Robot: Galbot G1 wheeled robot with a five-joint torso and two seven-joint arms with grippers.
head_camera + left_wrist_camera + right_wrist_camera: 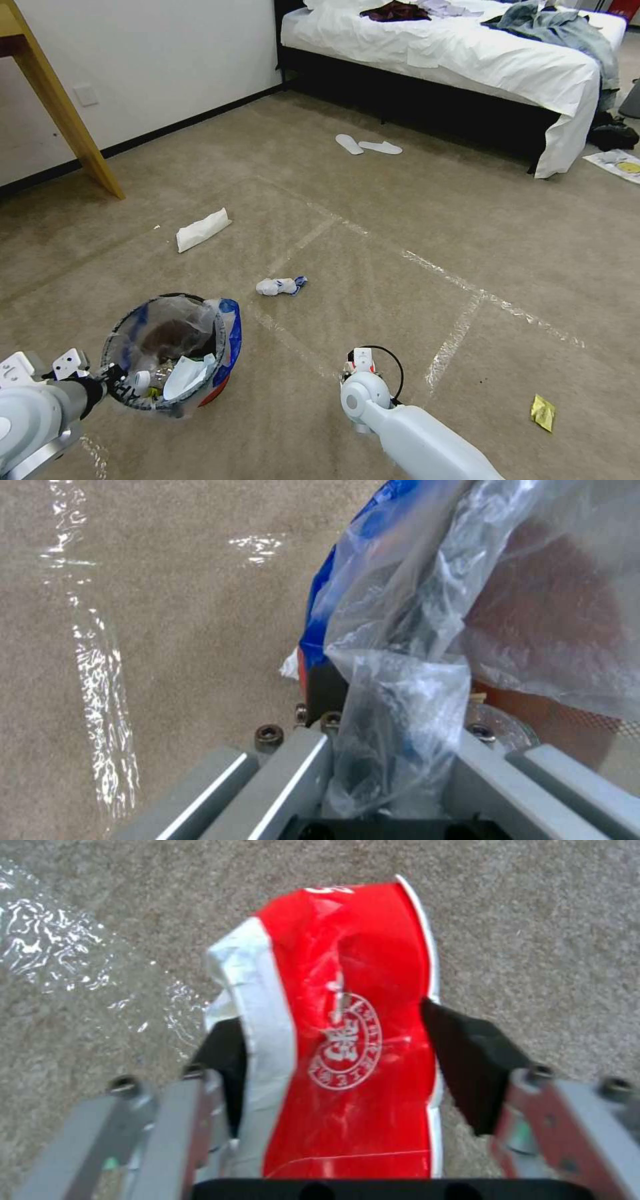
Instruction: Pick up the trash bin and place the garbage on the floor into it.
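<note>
A: Where is the trash bin held?

B: It is carried low at the robot's left, its rim and plastic liner pinched by the closed fingers of the left gripper.

A: And the right gripper?

B: A red wrapper lies between its open fingers, on the carpet, to the right of the bin.

A: How should the drop be done well?

B: The wrapper should probably be carried squarely over the bin's mouth before release, and the bin kept level. A white tissue, a crumpled wad and a yellow scrap are left on the carpet.
</note>
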